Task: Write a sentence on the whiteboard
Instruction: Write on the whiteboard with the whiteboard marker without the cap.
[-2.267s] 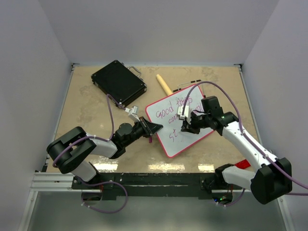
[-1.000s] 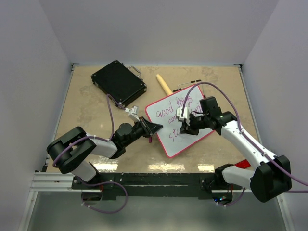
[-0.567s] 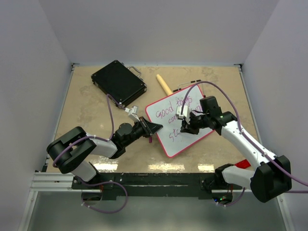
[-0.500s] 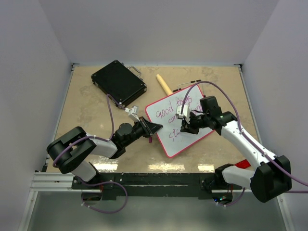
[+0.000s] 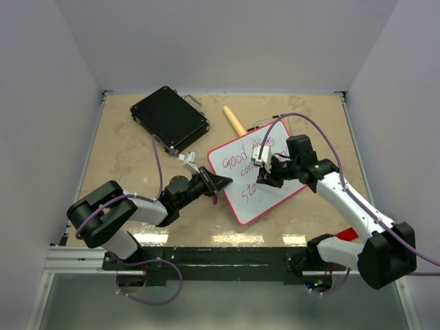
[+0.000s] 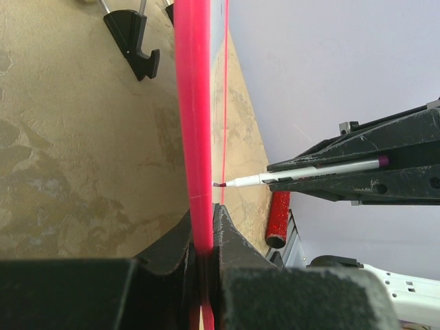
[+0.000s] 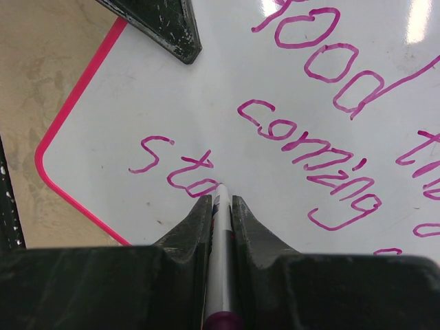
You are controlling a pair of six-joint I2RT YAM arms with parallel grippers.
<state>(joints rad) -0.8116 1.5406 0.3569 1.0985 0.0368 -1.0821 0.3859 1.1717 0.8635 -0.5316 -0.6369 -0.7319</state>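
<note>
The right gripper (image 7: 220, 201) is pinched tight on a white marker (image 7: 220, 275) with a purple end cap, the barrel running straight out between the two jaws. The marker's tip sits against the whiteboard (image 7: 130, 82) at the last letter of the third line, which so far reads "sta". In the right wrist view the sentence (image 7: 330, 180) continues with "coming" toward 2 to 3 o'clock from the tip. "good" lies farther out toward 1 o'clock, and more pink-purple strokes run off the picture at 3 o'clock.

The left gripper (image 6: 204, 234) is closed narrow on the board's red-pink rim, which its own camera sees edge-on. In that view the marker tip meets the board's face at 3 o'clock from the rim, just above the jaws. A black foot (image 6: 134, 38) shows on the board's other side at 11 o'clock. A red cylinder (image 6: 278, 220) lies on the table at 4 o'clock.

From the top camera the board lies right of centre on the beige table (image 5: 124, 151), turned like a diamond. The left gripper holds its 9 o'clock edge and the right gripper hangs over its middle. A black hard case (image 5: 170, 118) lies at 10 o'clock from the board, apart from it. A pale wooden stick (image 5: 234, 121) lies at 11 o'clock, near the board's upper edge.
</note>
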